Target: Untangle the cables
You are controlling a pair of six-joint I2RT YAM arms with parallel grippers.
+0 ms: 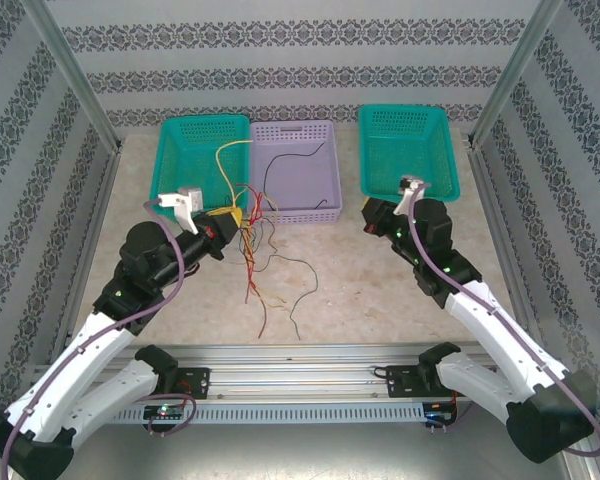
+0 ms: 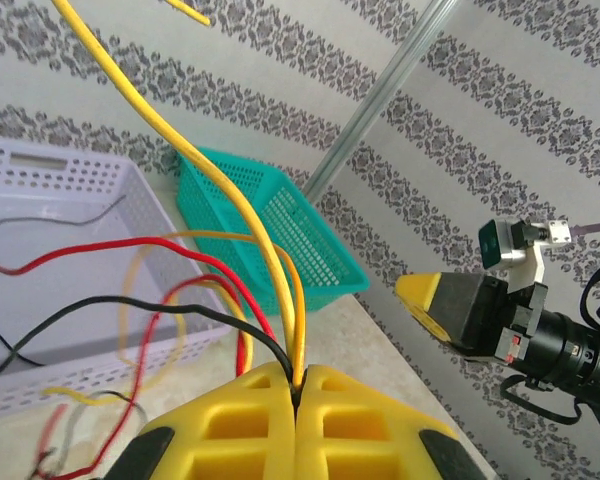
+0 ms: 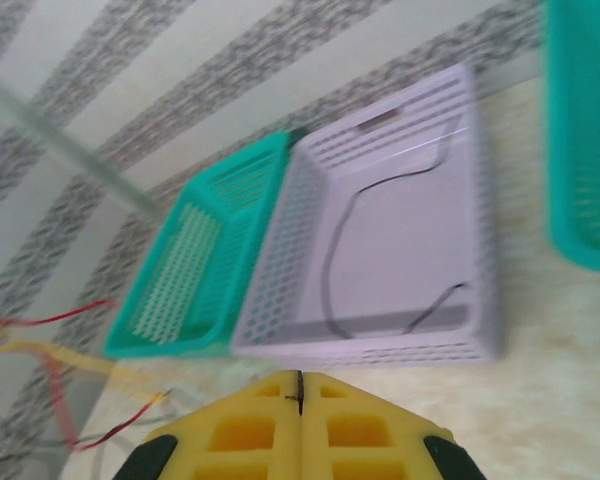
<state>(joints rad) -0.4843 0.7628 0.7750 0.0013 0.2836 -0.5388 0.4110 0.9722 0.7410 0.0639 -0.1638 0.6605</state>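
Right now your cables [image 1: 252, 245], red, black, yellow and orange, are pinched in your left gripper [image 2: 300, 385], loose ends spread on the table [image 1: 380, 290] beside it; your right gripper [image 3: 300, 385] is pressed together on nothing, purple basket [image 3: 280, 250] ahead of it

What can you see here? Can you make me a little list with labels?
Left gripper: shut on the cables, a bunch of yellow, red, black and orange
Right gripper: shut, holding nothing
Lilac basket: one black cable lying inside
Left teal basket: beside the lilac basket
Right teal basket: standing apart, on the other side
Table: loose cable ends trailing in front of the lilac basket
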